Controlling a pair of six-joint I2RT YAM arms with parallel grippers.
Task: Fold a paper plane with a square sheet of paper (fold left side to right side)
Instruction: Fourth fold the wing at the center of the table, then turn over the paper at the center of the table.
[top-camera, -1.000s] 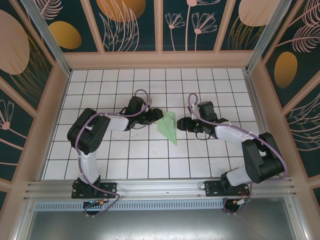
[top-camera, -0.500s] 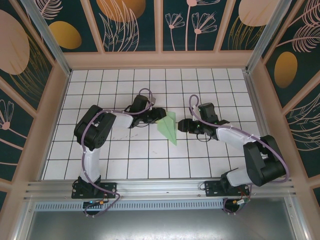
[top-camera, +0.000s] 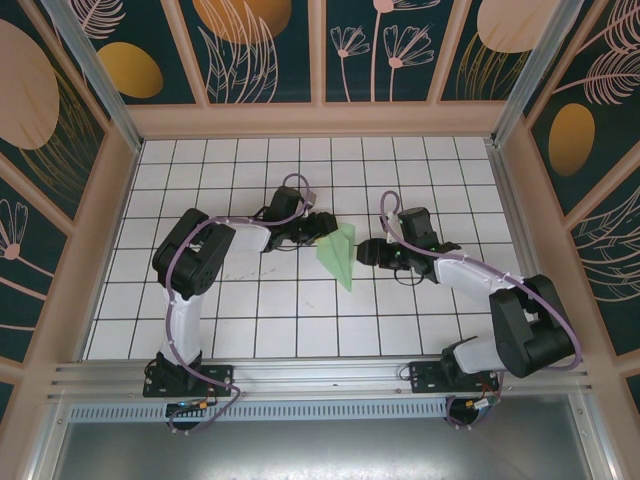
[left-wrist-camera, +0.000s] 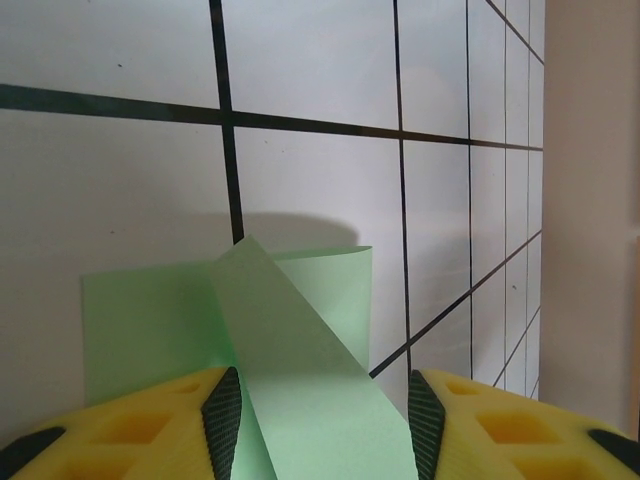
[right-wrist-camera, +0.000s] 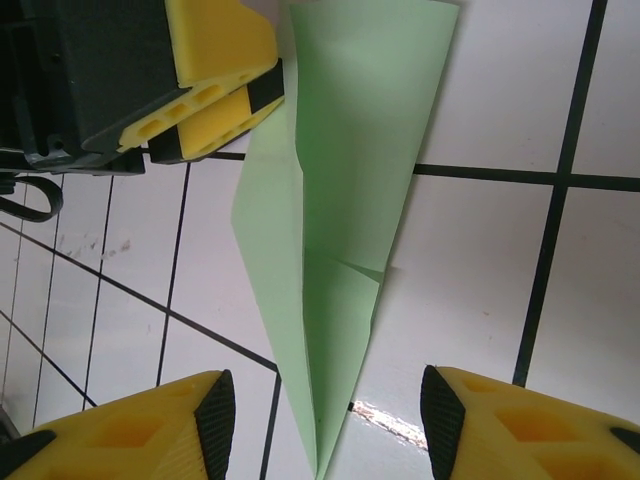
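Left gripper (left-wrist-camera: 323, 400) — jaws partly apart, a flap of the pale-green paper plane (left-wrist-camera: 300, 340) lying between the pads. Right gripper (right-wrist-camera: 328, 400) jaws apart too, gripping nothing, the plane on the table beyond them. From above, the plane sits mid-table (top-camera: 250, 310), point toward 6 o'clock — left gripper at its 10, right at its 3.

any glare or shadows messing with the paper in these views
Right wrist: a small bright glare patch on the tile beside the tip of the paper plane. Left wrist: the paper throws a soft shadow on the tile behind it. Top external: even light, no glare on the paper.
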